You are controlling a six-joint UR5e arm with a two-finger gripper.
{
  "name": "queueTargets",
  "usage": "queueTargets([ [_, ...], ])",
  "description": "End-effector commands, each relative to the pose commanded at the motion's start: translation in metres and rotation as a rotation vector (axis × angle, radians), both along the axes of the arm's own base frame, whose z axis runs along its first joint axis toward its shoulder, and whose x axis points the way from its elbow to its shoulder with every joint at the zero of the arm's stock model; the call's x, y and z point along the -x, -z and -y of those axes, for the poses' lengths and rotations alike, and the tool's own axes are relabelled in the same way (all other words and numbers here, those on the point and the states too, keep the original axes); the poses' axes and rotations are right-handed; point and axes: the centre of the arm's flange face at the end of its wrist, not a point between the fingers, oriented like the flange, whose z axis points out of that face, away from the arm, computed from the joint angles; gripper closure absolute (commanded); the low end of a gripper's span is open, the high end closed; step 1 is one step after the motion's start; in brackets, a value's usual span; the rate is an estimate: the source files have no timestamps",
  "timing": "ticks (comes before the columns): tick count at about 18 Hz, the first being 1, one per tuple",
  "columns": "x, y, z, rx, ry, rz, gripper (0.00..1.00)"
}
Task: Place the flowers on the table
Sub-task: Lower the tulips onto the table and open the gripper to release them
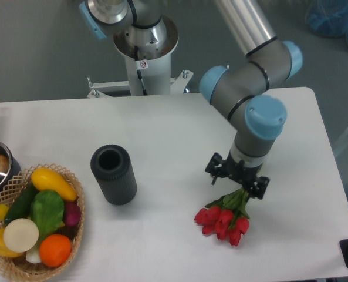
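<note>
The small bunch of red tulips with green stems (pixel 227 218) lies below open jaws, buds seemingly touching the large white matte surface (pixel 179 135); release is judged next.

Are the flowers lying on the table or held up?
Lying on the table. The flowers rest with their buds toward the front, stems under the open gripper.

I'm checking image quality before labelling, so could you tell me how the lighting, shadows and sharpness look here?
Fixed camera: lighting is even and soft on the table, without glare; the dark cylinder and flowers cast only faint shadows; the claw looks slightly soft, but its jaws are visibly open; the frame cuts the basket.
</note>
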Motion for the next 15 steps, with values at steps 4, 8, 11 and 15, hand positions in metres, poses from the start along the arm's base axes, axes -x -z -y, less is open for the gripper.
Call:
queueTargets([
  [4, 0.017, -0.013, 0.02, 0.008, -0.039, -0.027, 0.0],
  [8, 0.034, -0.023, 0.028, 0.074, -0.036, -0.095, 0.0],
  [11, 0.049, -0.015, 0.05, 0.144, 0.078, -0.129, 0.0],
  [15, 0.063, -0.015, 0.073, 0.179, 0.095, -0.139, 0.0],
])
